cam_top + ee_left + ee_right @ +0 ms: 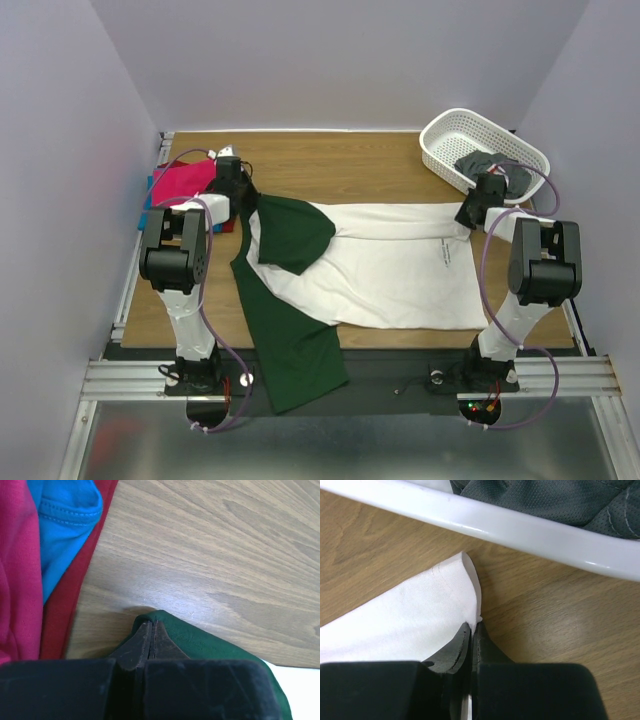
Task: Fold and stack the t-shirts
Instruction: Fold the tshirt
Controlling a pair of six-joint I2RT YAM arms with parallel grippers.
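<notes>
Wood counter [340,165] carries the white t-shirt [400,275], sleeves dark green, spread across the middle; one sleeve trails over the near edge. Far right: lattice basket [440,135] holding grey cloth [490,165]. Far left: magenta, blue and red shirts [180,185], piled. The left hand [151,630] pinches green sleeve cloth; the right hand [471,630] pinches the white hem corner.

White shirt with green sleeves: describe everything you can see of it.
Soft white shirt with dark green sleeves lies spread on the wooden table, its far edge folded over. One sleeve lies over the body; the other trails past the table's near edge. The left gripper pinches a green corner, the right gripper a white corner beside the basket.
</notes>
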